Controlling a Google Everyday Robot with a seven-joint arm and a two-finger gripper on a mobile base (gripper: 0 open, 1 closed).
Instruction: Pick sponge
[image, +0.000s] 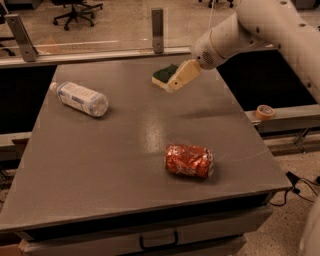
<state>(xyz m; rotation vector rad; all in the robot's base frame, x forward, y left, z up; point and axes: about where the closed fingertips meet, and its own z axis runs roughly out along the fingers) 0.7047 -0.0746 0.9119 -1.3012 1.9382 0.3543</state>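
Observation:
The sponge (163, 75), with a dark green top and a pale yellow base, lies on the grey table (125, 150) near its far edge, right of centre. My gripper (175, 84), a cream-coloured hand on a white arm reaching in from the upper right, is above the sponge. It covers the sponge's right side in the camera view. I cannot tell whether it touches the sponge or hangs just above it.
A clear plastic bottle (80, 98) lies on its side at the table's left. A crushed red can (190, 160) lies near the front right. A tape roll (264, 111) sits on a ledge to the right. A glass barrier with metal posts (157, 29) runs behind the table.

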